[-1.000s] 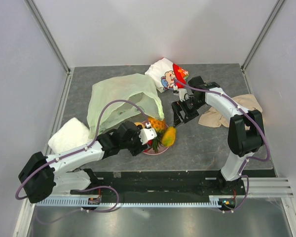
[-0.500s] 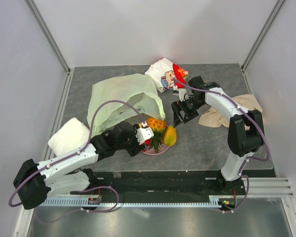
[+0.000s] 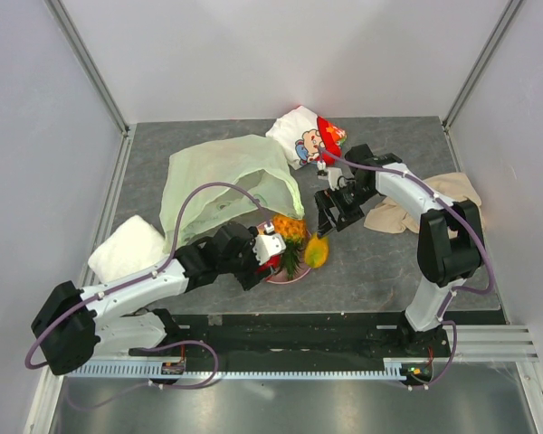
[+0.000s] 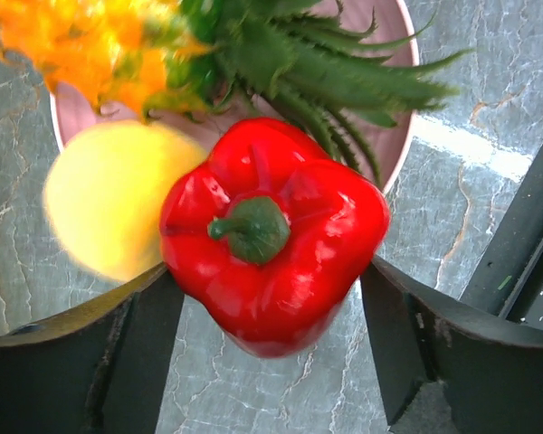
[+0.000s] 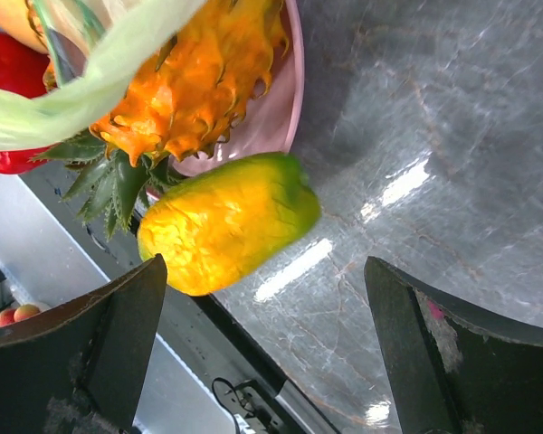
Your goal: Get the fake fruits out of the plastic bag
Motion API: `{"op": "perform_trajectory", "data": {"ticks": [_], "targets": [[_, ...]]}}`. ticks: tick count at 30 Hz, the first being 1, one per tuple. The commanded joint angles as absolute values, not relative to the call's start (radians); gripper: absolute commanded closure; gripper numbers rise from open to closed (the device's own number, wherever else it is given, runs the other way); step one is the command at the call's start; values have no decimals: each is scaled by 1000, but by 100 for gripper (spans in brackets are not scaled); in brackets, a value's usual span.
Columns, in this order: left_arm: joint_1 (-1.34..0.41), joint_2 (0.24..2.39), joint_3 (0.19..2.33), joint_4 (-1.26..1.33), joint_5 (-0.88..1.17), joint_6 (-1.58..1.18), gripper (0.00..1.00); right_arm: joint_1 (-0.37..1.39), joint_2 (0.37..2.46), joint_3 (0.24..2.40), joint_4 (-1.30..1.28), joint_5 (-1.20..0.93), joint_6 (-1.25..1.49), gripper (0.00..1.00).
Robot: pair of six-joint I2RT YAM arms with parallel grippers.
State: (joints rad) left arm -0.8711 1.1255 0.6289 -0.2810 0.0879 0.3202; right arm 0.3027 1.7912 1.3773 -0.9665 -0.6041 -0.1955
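Now the left hand (image 4: 267, 303) has widened around the red pepper (image 4: 273, 237).

Looks down between the wide-spread jaws of the right gripper (image 5: 262, 271) onto a yellow mango (image 5: 226, 231) with a green end, lying on the grey marbled table (image 5: 434, 136) just beside the rim of the pink plate (image 5: 288, 99). On the plate, an orange pineapple (image 5: 199, 77), green crown near the mango. Across the upper left, a strip of pale-green plastic bag (image 5: 90, 86) over a red fruit (image 5: 9, 68).

Overhead rear view; two downward wrist close-ups (shared: pineapple (image 5: 199, 81))
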Motion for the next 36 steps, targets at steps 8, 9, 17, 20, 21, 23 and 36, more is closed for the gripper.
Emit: {"op": "perform_trajectory", "data": {"ticks": [8, 9, 17, 20, 21, 23, 36], "targets": [[-871, 1127, 669, -245, 75, 264, 13, 305, 1769, 1376, -968, -643, -183, 2], [-871, 1124, 669, -259, 80, 265, 13, 308, 1772, 1374, -969, -643, -183, 2], [-870, 1098, 698, -319, 75, 252, 1, 305, 1692, 1333, -1049, -445, -255, 2], [-871, 1091, 715, -334, 72, 250, 1, 304, 1628, 1313, -1090, -350, -267, 2], [-871, 1089, 721, -339, 74, 250, 1, 299, 1618, 1315, -1103, -319, -262, 2], [-871, 1092, 738, -350, 72, 250, 1, 284, 1603, 1327, -1130, -296, -242, 2], [-861, 986, 772, -500, 41, 232, 1, 5, 1635, 1370, -1339, 155, -495, 2]]}}
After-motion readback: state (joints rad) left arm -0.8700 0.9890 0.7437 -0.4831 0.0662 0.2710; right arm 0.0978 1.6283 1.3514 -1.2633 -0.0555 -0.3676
